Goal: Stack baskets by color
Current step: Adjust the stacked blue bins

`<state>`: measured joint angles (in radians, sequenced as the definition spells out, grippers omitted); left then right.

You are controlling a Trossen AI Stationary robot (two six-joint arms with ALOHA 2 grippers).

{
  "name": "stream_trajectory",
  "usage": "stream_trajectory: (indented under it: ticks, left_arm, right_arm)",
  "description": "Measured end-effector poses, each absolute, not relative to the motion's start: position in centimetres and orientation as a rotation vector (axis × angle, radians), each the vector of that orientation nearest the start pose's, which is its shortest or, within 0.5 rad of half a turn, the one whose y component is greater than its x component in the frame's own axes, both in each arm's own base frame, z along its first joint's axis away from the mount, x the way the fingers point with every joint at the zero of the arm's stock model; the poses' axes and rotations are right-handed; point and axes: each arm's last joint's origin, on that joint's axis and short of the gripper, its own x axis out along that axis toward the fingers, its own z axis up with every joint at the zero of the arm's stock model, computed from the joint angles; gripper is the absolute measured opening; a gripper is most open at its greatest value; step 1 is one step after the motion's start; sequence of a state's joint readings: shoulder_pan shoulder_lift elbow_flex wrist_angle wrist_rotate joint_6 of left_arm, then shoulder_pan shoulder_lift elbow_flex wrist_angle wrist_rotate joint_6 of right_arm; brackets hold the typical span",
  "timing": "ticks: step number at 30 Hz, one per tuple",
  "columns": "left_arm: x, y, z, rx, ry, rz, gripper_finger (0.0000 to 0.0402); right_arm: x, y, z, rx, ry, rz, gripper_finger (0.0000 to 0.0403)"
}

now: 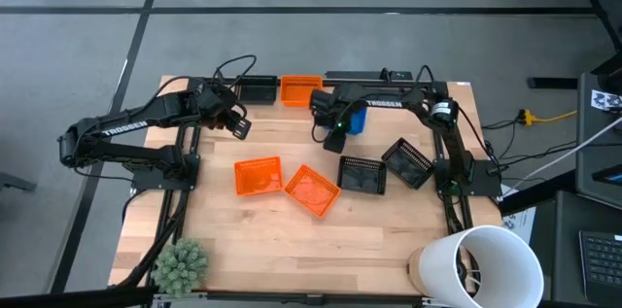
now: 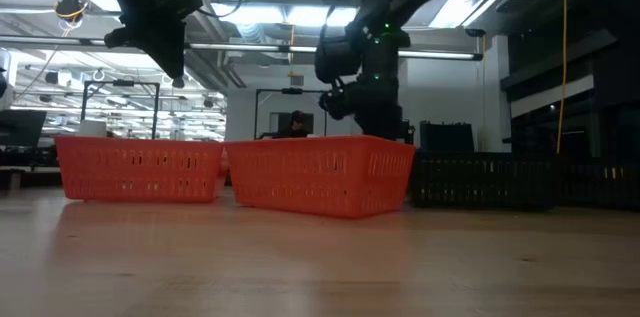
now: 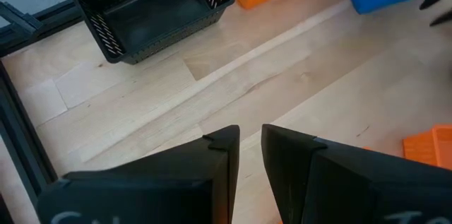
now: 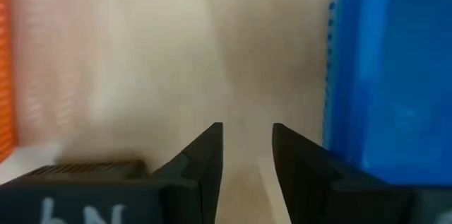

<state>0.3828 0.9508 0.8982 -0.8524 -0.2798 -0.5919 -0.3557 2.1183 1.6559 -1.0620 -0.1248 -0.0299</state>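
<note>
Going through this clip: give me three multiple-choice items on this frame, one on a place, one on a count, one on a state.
1. Where is the blue basket?
A. At the table's near edge
B. On the floor
C. Toward the far edge, beside the right pincer

2. How many orange baskets lie open in the table's middle?
A. None
B. Two
C. Four

3. What state is the right pincer in?
A. Open and empty
B. Shut on a black basket
C. Shut on an orange basket

Answers: C, the high view shows the blue under the right arm's tip; B, one and another lie side by side; A, its wrist view shows bare wood between its fingers.
</note>
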Motion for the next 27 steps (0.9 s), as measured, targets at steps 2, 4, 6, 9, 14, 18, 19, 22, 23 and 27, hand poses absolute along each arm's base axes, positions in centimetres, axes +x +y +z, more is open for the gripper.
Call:
stream_trajectory:
  ticks: [2,4,6,9,14,18,19,22,23,27]
  left_arm:
    - [15.8,7.2,29.0,-0.577,0.711,0.871,0.0053]
    - [15.8,7.2,29.0,-0.577,0.711,0.871,0.0053]
    - [15.8,7.2,29.0,-0.58,0.712,0.868,0.0053]
    - [15.8,7.2,29.0,-0.581,0.712,0.865,0.0053]
    - [15.8,7.2,29.0,-0.581,0.713,0.864,0.0053]
    - [15.8,7.2,29.0,-0.581,0.713,0.864,0.0053]
    - [15.8,7.2,29.0,-0.581,0.713,0.864,0.0053]
    - [15.8,7.2,29.0,-0.581,0.713,0.864,0.0053]
    - [15.8,7.2,29.0,-0.581,0.713,0.864,0.0053]
    - [15.8,7.2,29.0,-0.581,0.713,0.864,0.0053]
  right_arm:
    - [38.1,-14.6,17.7,0.352,1.481,-0.178,0.0122]
    - [37.8,-15.4,17.7,0.369,1.479,-0.195,0.0122]
    - [37.4,-16.2,17.7,0.386,1.475,-0.212,0.0122]
    - [36.8,-17.5,17.7,0.413,1.473,-0.242,0.0122]
    - [35.5,-19.1,17.7,0.454,1.516,-0.288,0.0122]
    - [34.5,-19.8,17.7,0.43,1.578,-0.355,0.0122]
    - [34.4,-20.0,17.7,0.423,1.585,-0.369,0.0122]
    - [34.1,-20.2,17.8,0.438,1.599,-0.399,0.0122]
    - [34.0,-20.3,17.8,0.443,1.6,-0.405,0.0122]
    - [33.9,-20.5,17.8,0.421,1.615,-0.495,0.0122]
